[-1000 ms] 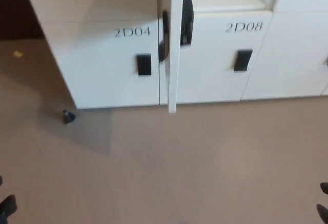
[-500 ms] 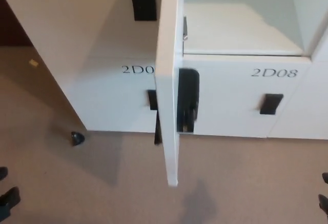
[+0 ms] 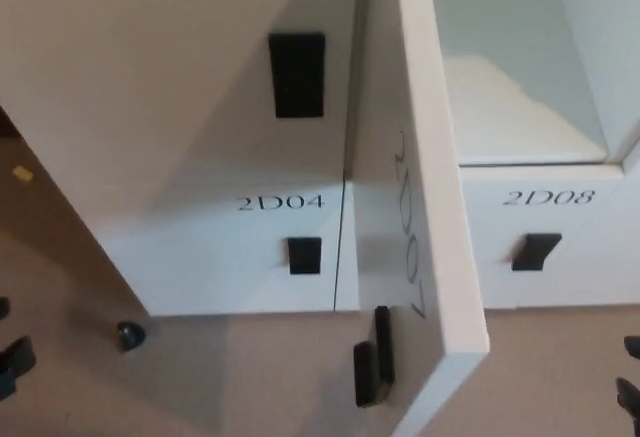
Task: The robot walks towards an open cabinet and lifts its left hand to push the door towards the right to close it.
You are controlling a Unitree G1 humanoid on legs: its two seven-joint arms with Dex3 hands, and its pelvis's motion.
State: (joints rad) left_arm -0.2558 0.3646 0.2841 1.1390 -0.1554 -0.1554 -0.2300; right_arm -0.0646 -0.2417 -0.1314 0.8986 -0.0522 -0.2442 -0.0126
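Observation:
The open white cabinet door [image 3: 395, 227] juts toward me in the middle of the head view, its thick edge running from the top down to the lower right. Its outer face shows on the left, with a printed label and a black handle [image 3: 372, 369] near the bottom. Behind it on the right lies the open compartment [image 3: 520, 87], white inside. Only a dark tip of my left hand [image 3: 14, 360] shows at the lower left edge, well left of the door and low. A sliver of my right hand [image 3: 630, 382] shows at the lower right edge.
Shut white locker doors flank the open one: 2D04 [image 3: 200, 257] on the left and 2D08 [image 3: 570, 267] below the open compartment, each with a black handle. A small black knob [image 3: 130, 334] and a yellow scrap [image 3: 22, 172] lie on the beige carpet at left.
The camera has come closer and shifted, so the door looms larger and its outer face with the handle now shows. Both hands stay low at the picture's edges.

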